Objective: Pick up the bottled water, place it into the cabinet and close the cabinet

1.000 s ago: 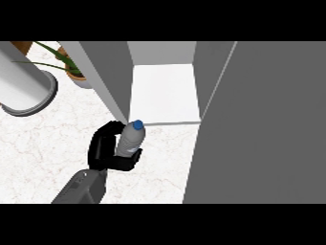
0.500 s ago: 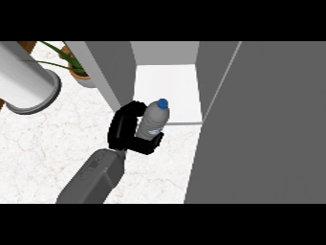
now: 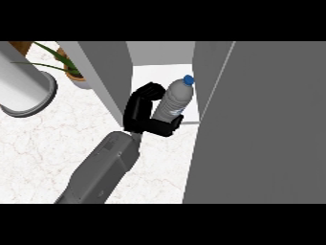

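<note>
Head view shows the left hand (image 3: 143, 112) curled round the bottled water (image 3: 174, 101), which stands nearly upright, blue cap up, just at the mouth of the cabinet (image 3: 162, 72). The bottle sits between the cabinet's left wall and the open door (image 3: 271, 124), close to both, so a slight drift sideways could knock it against either edge and tip it. White marbled bench (image 3: 45, 143) lies below; a potted plant (image 3: 66, 64) and a pale cylinder (image 3: 17, 83) stand at the left. No right hand shows.
</note>
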You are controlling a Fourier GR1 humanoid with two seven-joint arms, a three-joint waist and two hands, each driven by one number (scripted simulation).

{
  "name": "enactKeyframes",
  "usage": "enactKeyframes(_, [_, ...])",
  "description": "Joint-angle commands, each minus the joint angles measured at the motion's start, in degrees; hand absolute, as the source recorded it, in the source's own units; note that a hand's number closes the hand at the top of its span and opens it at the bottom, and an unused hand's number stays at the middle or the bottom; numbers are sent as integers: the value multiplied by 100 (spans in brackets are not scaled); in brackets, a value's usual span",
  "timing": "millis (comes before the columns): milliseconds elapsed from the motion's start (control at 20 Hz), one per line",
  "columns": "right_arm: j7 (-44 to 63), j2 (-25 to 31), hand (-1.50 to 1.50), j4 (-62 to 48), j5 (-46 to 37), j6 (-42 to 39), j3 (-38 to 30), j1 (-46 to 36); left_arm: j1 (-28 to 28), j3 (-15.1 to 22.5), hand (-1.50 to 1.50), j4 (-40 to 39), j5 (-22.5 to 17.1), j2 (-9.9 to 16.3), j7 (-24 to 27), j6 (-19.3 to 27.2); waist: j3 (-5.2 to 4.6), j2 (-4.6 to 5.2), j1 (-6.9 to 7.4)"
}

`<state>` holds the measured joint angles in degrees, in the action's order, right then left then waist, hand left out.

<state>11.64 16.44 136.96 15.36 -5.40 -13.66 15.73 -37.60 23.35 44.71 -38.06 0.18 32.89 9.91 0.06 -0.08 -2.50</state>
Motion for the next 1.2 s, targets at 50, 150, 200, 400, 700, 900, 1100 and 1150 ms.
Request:
enactKeyframes(50, [-261, -124, -150, -259, 1278, -438, -635, 177, -538, 333, 150, -37, -346, -18, -192, 480, 1, 7, -13])
enactKeyframes(150, [147, 111, -150, 176, 1639, -552, -855, 216, -1021, 223, 150, -421, -549, -18, -200, 601, -6, 23, -113])
enactKeyframes(200, [90, 18, -150, 136, 1738, -579, -913, 270, -1039, 357, 150, -310, -682, -18, -287, 770, -5, 15, -119])
enactKeyframes(400, [-135, 101, -150, -357, 2037, -943, -1222, 197, -1711, 441, 150, -821, -877, -18, -416, 1205, -2, 39, -138])
enactKeyframes(700, [-144, 238, -150, -461, 2139, -1216, -1409, 112, -2215, 789, 150, -1640, -1200, -18, -300, 1438, -5, 79, -186])
enactKeyframes(900, [268, 478, -150, -425, 2402, -856, -1527, -252, -2431, 639, 150, -2196, -1353, -18, -235, 1350, -12, 118, -195])
enactKeyframes(1100, [-10, 444, -150, -791, 2603, -1305, -1662, -112, -2551, 569, 150, -2784, -1370, -18, -210, 1345, -5, 161, -315])
enactKeyframes(1150, [71, 576, -150, -684, 2785, -1271, -1812, -151, -2716, 468, 150, -2982, -1345, -18, -223, 1422, -8, 164, -336])
